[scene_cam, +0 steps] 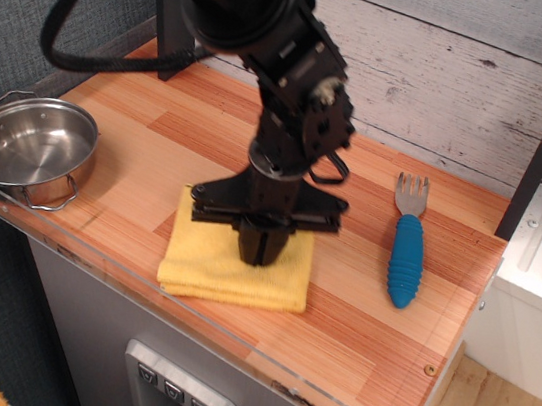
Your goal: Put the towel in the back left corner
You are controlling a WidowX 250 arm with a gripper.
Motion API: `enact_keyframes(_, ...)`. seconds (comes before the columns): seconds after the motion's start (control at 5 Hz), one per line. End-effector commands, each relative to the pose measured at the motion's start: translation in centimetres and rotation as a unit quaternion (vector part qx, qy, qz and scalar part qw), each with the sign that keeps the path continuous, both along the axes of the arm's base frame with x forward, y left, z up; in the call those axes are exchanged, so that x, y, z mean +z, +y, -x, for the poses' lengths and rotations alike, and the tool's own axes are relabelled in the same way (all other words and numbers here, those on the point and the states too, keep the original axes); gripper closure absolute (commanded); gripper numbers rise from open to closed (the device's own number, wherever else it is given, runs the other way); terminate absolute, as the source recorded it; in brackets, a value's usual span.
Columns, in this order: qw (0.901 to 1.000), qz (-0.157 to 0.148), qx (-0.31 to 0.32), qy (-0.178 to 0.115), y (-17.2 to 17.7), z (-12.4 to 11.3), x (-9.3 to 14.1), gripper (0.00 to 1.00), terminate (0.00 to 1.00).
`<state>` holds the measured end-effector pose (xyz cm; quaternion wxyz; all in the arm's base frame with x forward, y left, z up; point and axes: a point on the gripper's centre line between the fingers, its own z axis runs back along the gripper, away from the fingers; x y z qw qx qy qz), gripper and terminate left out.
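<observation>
The hand [260,252] is down on the towel [232,263], fingers together, pinching cloth as far as I can judge, near the tabletop [200,133] front edge. Risk: thin pinch slips, or towel unfolds before the back left corner [171,53] behind it.

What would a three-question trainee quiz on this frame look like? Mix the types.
1. True or false: the towel already lies in the back left corner.
2. The gripper is directly above: A) the pot B) the towel C) the fork
3. Fill in: the fork lies to the ____ of the towel in the picture.

Key
1. False: it lies near the front edge, mid-table.
2. B: the fingers come down onto the towel's middle.
3. Right, clear of the cloth, tines toward the wall.
</observation>
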<state>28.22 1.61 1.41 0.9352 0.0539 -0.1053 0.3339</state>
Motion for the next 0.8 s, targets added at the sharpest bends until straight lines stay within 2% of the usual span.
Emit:
enact_keyframes(0.0,0.9952,0.012,0.086,-0.045,3.0,-2.3,1.1,1.00,0.00)
enact_keyframes(0.4,0.9802,0.027,0.182,-0.074,6.3,-5.0,1.5,1.00,0.00)
enact_keyframes(0.6,0.9717,0.046,0.215,-0.085,7.6,-6.1,1.9,1.00,0.00)
